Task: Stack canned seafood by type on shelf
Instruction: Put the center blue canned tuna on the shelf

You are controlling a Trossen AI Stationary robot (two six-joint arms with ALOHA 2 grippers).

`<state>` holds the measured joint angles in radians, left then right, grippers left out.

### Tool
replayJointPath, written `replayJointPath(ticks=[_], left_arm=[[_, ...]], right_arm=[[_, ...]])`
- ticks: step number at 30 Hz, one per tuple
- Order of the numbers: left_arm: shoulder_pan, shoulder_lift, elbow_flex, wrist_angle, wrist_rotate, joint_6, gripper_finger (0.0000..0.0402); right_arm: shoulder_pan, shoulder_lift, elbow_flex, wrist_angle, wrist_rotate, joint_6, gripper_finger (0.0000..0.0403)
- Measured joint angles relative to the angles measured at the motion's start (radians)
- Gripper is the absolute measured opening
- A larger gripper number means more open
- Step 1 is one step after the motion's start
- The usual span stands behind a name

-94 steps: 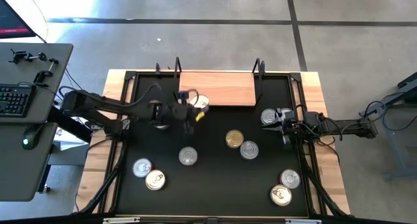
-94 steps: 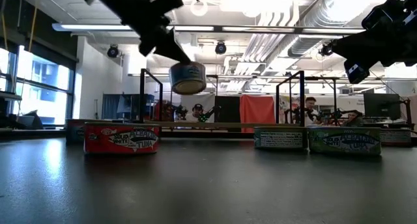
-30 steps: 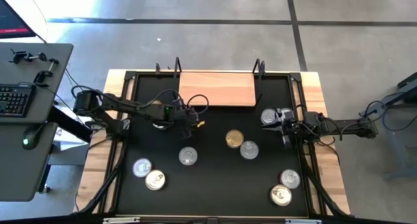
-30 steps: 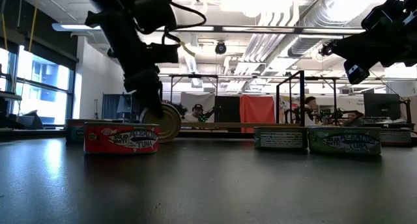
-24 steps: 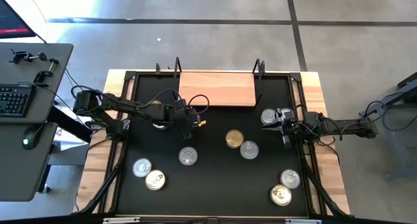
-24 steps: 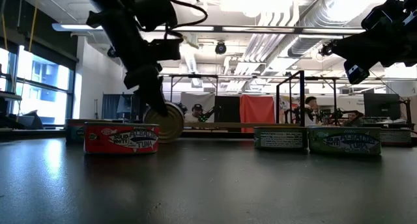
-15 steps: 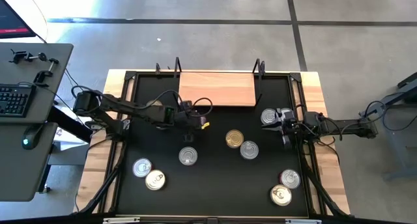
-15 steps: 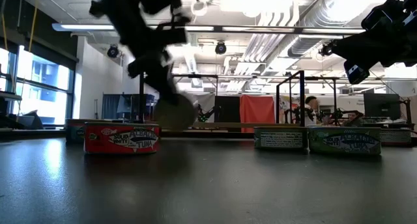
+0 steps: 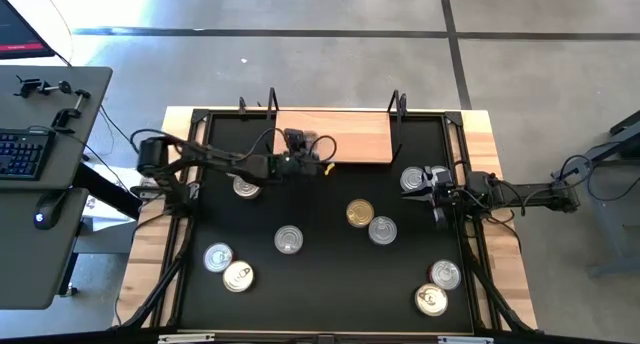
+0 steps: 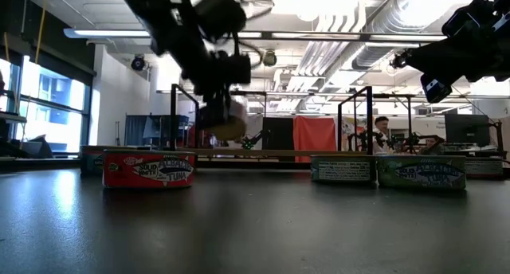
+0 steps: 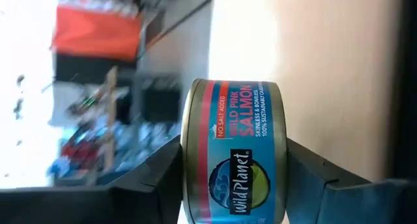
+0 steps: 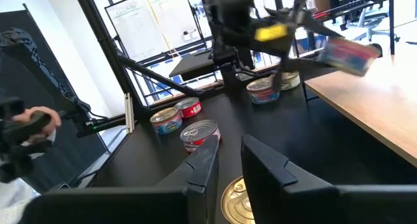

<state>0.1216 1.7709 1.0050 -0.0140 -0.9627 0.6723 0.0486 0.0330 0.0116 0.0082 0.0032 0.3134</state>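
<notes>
Around: silver-lidded cans scattered flat on the black mat [image 9: 320,284] of the counter [image 9: 505,284]; one gold-lidded can [image 9: 360,214] near the middle, a silver can [image 9: 382,229] just beside it; another silver can [image 9: 246,187] just under the left arm.
In the way: black wire posts [image 9: 272,104] at both ends of the shelf; nothing lying on the board itself.
Shelf: light wooden board [image 9: 350,136] at the far edge of the mat, on a black wire frame.
Writing: on the held can "WILD PINK SALMON", "NO SALT ADDED", "Wild Planet", more small print not readable; on the red-labelled can [image 10: 148,170] in the low view "SOLID WHITE ALBACORE TUNA", partly blurred.
Left tool [image 9: 312,166]: at the left front corner of the shelf, raised above the mat; fingers [image 11: 140,185] clamped on a blue-and-red salmon can [image 11: 234,152], one finger on each flat face, can held roughly level.
Right tool [image 9: 432,192]: at the right side of the mat, beside a silver can [image 9: 412,179]; fingers [image 12: 202,162] a little apart, nothing between them.
Room: blurred people seated far behind the counter in the low view.
</notes>
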Motion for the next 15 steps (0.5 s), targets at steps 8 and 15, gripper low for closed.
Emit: replayJointPath(ticks=[8, 15], left_arm=[[0.072, 0.091, 0.003, 0.028, -0.037, 0.021, 0.0196], [0.1, 0.047, 0.0, -0.038, 0.141, -0.049, 0.0296]], right_arm=[[0.0, 0.0, 0.0, 0.0, 0.0, 0.0, 0.0055], [0.0, 0.0, 0.0, 0.0, 0.0, 0.0, 0.0055]])
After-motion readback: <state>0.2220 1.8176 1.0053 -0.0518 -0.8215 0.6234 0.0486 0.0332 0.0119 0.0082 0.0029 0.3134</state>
